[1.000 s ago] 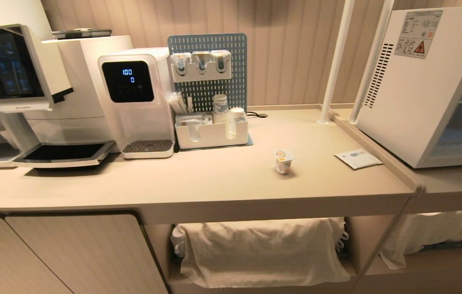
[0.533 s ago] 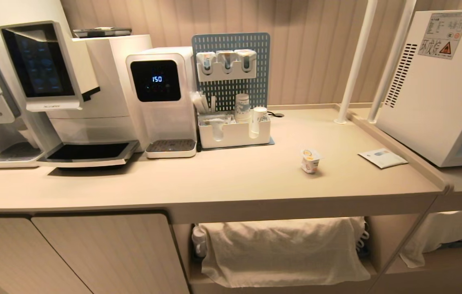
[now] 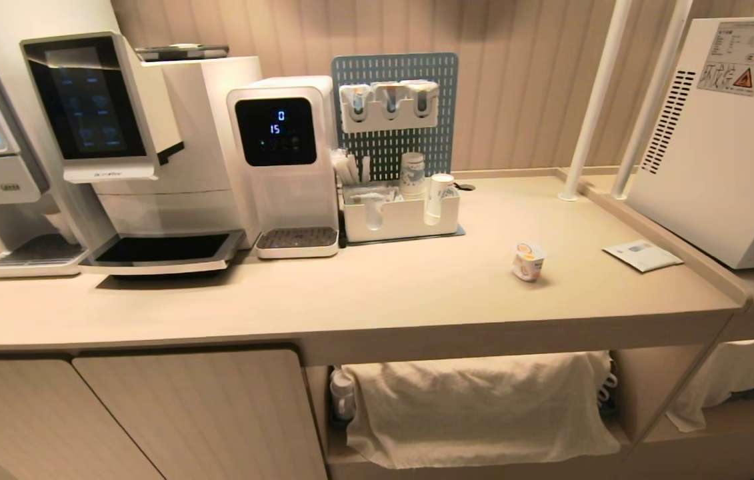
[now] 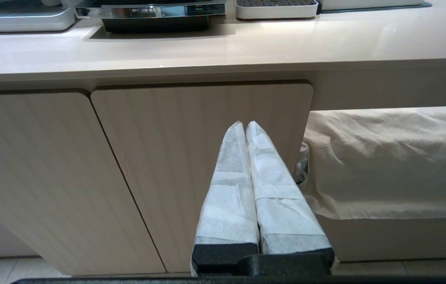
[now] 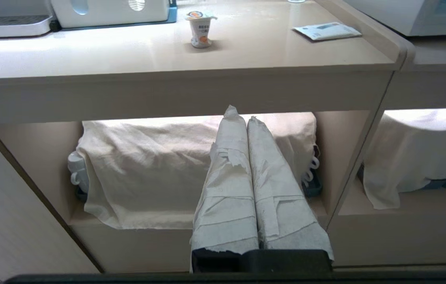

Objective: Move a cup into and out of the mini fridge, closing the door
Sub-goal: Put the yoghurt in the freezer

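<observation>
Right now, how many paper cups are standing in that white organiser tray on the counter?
2. One blue-patterned paper cup stands at the back of the organiser tray; another paper cup sits at its front right. More may be hidden behind them.

One cup (image 3: 527,260) mid tabletop (image 3: 377,293). One mini fridge (image 3: 723,140) far right. One water dispenser (image 3: 283,163). One pegboard (image 3: 395,113). One leaflet (image 3: 643,255). Two poles (image 3: 593,107). Two cloth covers (image 3: 477,407) below. Two hands (image 4: 245,126), one per wrist.

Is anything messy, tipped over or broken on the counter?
Nothing is spilled or broken. The cup stands upright and sealed, alone on the counter. A small paper packet lies loose and askew near the mini fridge. Both grippers hang shut below the counter.
</observation>
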